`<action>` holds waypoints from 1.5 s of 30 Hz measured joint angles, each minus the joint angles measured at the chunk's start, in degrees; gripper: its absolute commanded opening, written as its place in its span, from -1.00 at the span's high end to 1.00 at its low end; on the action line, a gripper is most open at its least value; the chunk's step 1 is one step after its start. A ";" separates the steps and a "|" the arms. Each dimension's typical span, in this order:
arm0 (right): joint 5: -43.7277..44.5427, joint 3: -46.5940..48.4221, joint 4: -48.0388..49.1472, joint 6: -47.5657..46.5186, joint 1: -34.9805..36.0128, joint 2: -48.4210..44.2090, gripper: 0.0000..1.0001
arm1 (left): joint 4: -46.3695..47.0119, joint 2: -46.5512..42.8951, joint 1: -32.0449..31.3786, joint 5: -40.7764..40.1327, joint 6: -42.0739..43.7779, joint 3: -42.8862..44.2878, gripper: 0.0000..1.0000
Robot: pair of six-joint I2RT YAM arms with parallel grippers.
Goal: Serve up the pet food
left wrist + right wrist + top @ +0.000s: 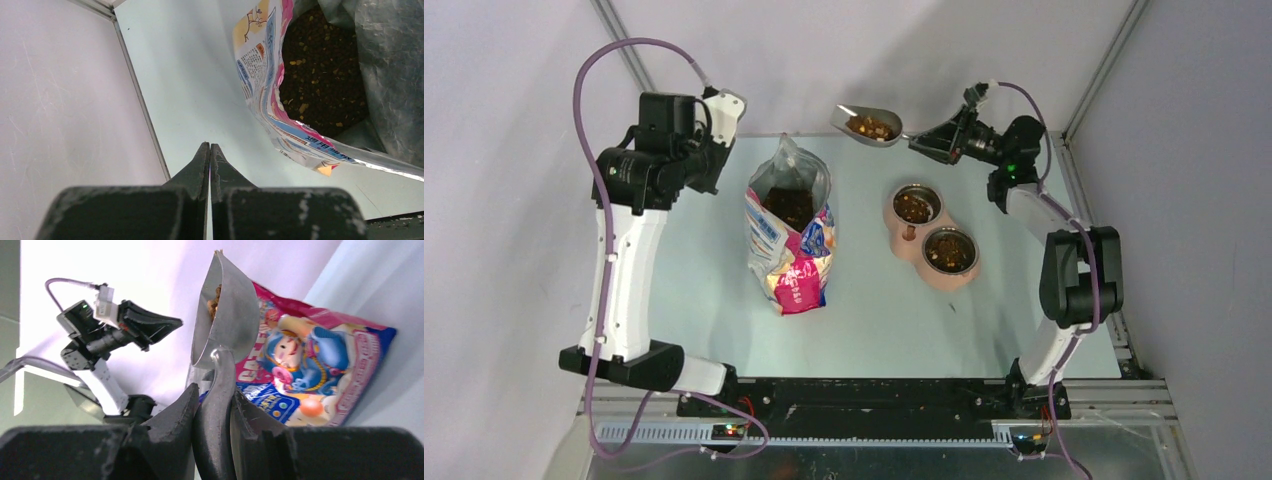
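The right pincer (215, 402) is clamped on the handle of the grey metal scoop (867, 125). The handle is pinched between the two fingers, so the scoop's bowl juts out ahead of the wrist. From above, the scoop looks roughly level with its open side up, probably to keep the load from spilling. That load is pet food (873, 127), a heap of brown kibble.

The scoop hangs in the air over the far edge of the table (864, 330), behind the gap between bag and feeder. This looks like a carry toward the double bowl feeder (914, 240). Both of its cups already hold some kibble.

The printed bag (789, 265) stands upright on its own, its mouth gaping so the scoop can dip in, with more kibble inside.

The left pincer (210, 152) has its fingers pressed together on nothing. It sits left of the bag without touching it, seemingly parked out of the way.
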 measured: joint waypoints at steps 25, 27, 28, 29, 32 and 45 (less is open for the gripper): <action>17.27 -22.23 -52.46 -54.29 -16.26 -28.87 1.00 | 11.30 -15.15 0.72 8.11 -7.21 -22.80 0.22; 19.34 -22.67 -56.63 -58.12 -16.20 -29.94 1.00 | 11.80 -15.96 1.46 9.29 -8.44 -23.78 0.07; 20.17 -22.80 -57.99 -59.30 -16.11 -30.25 1.00 | 12.22 -16.17 1.73 9.70 -8.90 -24.20 -0.02; 21.20 -22.93 -59.60 -60.81 -15.98 -30.56 1.00 | 12.50 -16.37 1.95 10.16 -9.60 -24.61 -0.05; 24.90 -22.97 -63.34 -64.67 -15.50 -30.95 1.00 | 12.68 -16.65 2.27 11.21 -11.04 -25.42 -0.05; 37.40 -19.28 -68.43 -72.24 -7.58 -26.67 1.00 | 12.87 -20.35 6.93 16.39 -12.66 -25.46 -0.12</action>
